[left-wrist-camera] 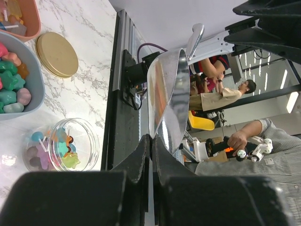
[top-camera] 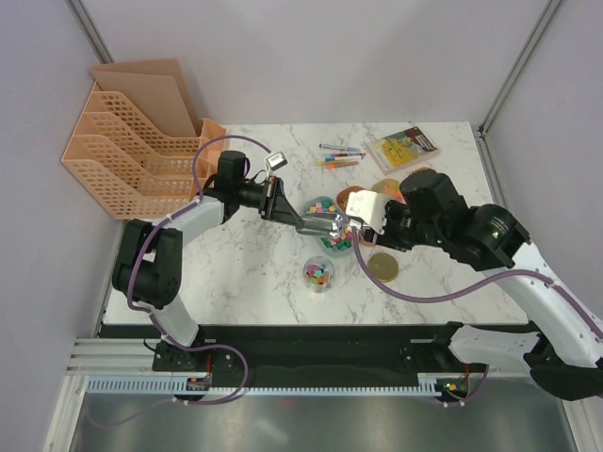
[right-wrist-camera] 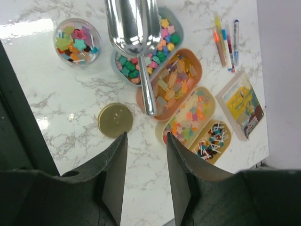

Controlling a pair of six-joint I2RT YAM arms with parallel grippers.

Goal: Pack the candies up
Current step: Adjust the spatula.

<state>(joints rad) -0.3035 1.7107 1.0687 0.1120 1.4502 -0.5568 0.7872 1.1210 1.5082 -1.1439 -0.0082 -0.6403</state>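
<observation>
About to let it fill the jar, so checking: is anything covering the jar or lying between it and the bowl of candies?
Nothing visible does. The jar stands open, its gold lid lying apart on the table, and only bare marble separates it from the bowl of candies.

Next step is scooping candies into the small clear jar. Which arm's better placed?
Right, probably: the left end effector is shut on the shiny metal scoop's blade, the handle pointing to the right one, over the grey tray of candies. The right end effector is open and empty.
</observation>
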